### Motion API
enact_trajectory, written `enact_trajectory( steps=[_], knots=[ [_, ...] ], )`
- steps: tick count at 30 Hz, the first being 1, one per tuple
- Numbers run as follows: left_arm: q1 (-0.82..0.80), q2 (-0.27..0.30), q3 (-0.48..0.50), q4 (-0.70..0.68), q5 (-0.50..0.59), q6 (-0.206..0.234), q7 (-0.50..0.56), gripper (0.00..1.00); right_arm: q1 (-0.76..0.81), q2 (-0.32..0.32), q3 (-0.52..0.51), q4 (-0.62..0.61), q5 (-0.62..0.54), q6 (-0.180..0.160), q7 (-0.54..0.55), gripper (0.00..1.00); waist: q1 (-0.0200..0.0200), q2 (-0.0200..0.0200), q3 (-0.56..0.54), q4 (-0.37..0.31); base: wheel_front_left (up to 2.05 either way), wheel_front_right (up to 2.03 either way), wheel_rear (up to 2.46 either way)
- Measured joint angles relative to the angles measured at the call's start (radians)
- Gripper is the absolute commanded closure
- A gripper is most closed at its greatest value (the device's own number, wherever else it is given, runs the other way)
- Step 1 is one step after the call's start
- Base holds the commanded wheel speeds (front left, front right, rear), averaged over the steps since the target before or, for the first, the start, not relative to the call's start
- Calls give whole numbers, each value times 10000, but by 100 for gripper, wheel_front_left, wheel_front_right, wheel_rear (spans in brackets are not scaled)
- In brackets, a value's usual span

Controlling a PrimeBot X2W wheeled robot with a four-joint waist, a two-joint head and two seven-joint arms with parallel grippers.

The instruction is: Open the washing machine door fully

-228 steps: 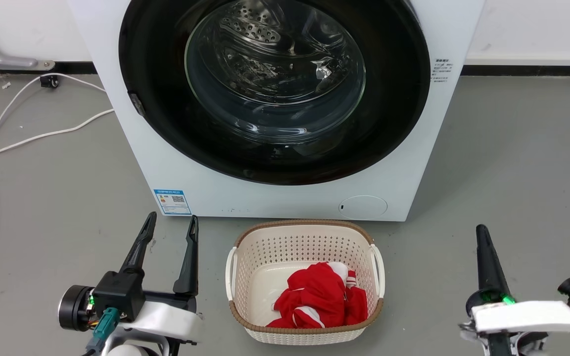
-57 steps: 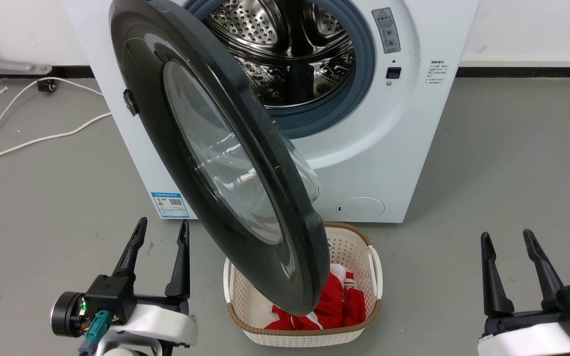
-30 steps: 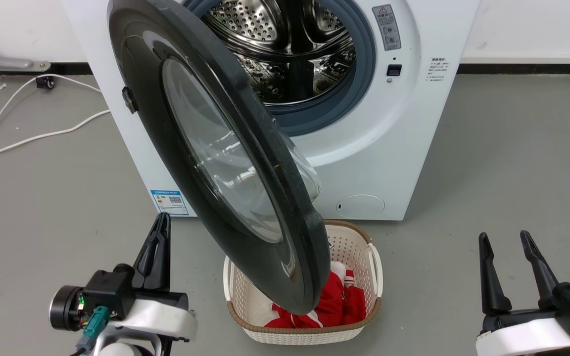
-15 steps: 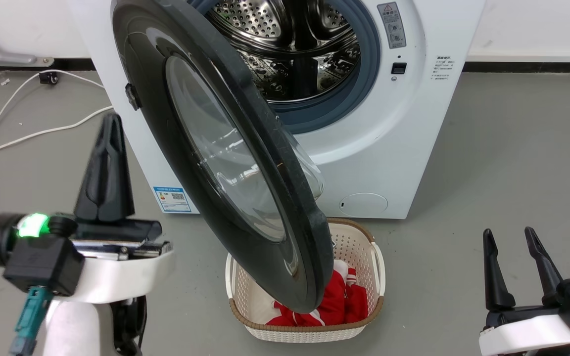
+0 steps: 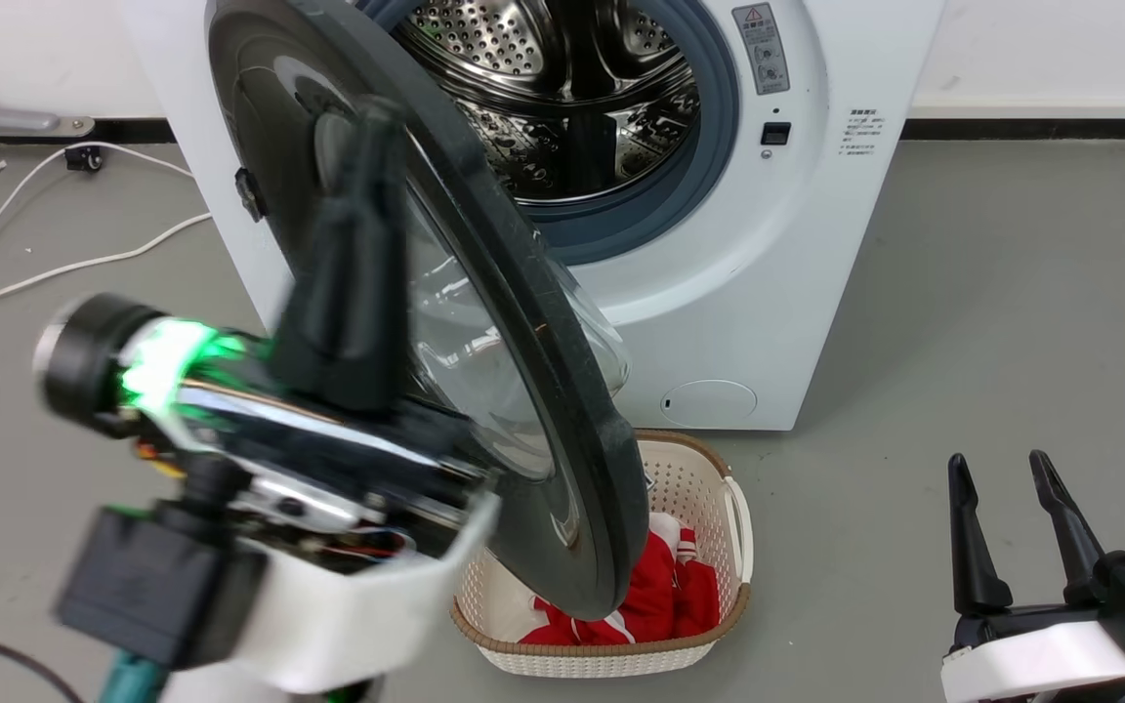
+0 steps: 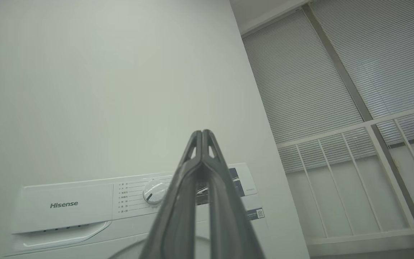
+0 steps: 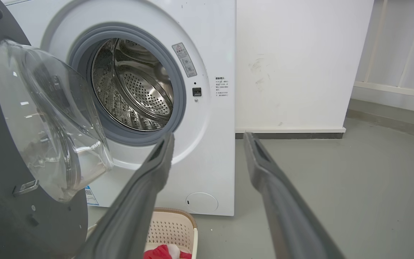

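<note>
I see the large round glossy black washing machine door (image 5: 504, 322), with its bulging clear glass bowl, standing half open across the left-centre of the head view. Behind it the big white front-loading washing machine (image 5: 777, 254) shows its perforated steel drum (image 5: 562, 98). My left pincer (image 5: 367, 127), fingers pressed together on nothing, sits blurred before the door's outer face. My right pincer (image 5: 1002, 464) is spread apart at lower right. The door's lower edge overhangs a cream perforated laundry basket (image 5: 709, 488) holding red cloth (image 5: 670, 596).

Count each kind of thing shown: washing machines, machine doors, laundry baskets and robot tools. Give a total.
Big white front-loading washing machine: 1
Round glossy black door with glass window: 1
Cream perforated plastic laundry basket: 1
Dark two-fingered tools: 2 (left tool, right tool)
Total: 5
</note>
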Motion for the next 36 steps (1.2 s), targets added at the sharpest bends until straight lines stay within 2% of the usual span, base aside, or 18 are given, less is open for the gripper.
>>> enact_trajectory(
  steps=[7, 11, 17, 21, 28, 36],
  knots=[
    [542, 0, -2105, 1415, -439, -102, -6, 100, 6, 0, 13, 77, 75, 0, 0, 0, 0, 0, -20, -104, 0, 0, 0],
    [1144, 132, -2890, 2700, -840, -140, 190, 100, 14, 2, 19, 111, 132, 0, 0, 0, 0, 0, 9, -116, 0, 0, 0],
    [1692, 291, -3649, 4399, -1480, -146, 1093, 100, 5, 2, 90, 163, 203, 0, 0, 0, 0, 0, 120, -99, 0, 0, 0],
    [1676, 272, -3979, 5296, -1693, -148, 1195, 100, -50, 2, 190, 228, 267, 0, 0, 0, 0, 0, 228, -129, 0, 0, 0],
    [1024, 151, -3952, 6665, -1948, -119, 717, 100, -202, 2, 278, 351, 272, 0, 0, 0, 0, 0, 389, -271, 0, 0, 0],
    [542, -25, -3985, 7352, -2236, 48, 297, 100, -228, 2, 320, 491, 362, 0, 0, 0, 0, 0, 473, -366, 0, 0, 0]
  ],
)
